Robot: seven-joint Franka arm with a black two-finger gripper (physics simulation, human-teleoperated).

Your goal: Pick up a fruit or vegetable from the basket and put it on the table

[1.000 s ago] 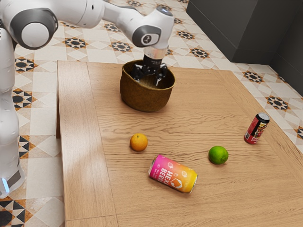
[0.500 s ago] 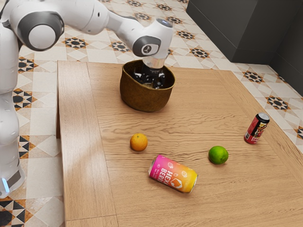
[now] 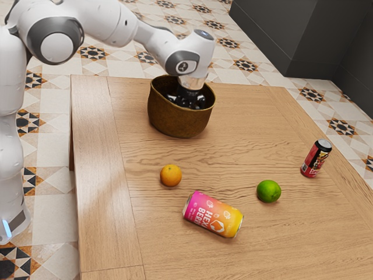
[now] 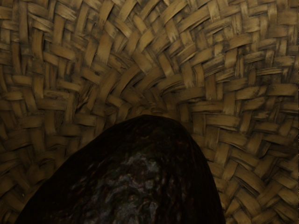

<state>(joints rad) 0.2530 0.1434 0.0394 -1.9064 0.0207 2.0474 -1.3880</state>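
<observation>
An orange (image 3: 171, 175) and lime (image 3: 268, 191) — pink-yellow can (image 3: 213, 214) lying, red-black can (image 3: 316, 158) upright.

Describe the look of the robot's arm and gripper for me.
The arm has smooth, glossy white, rounded links, with dark grey bands around white round joint caps. Near the wrist sits a dark oval badge with a pale emblem. A pale silvery collar joins the black, shiny gripper. A light-blue strip glows low on the base.
</observation>
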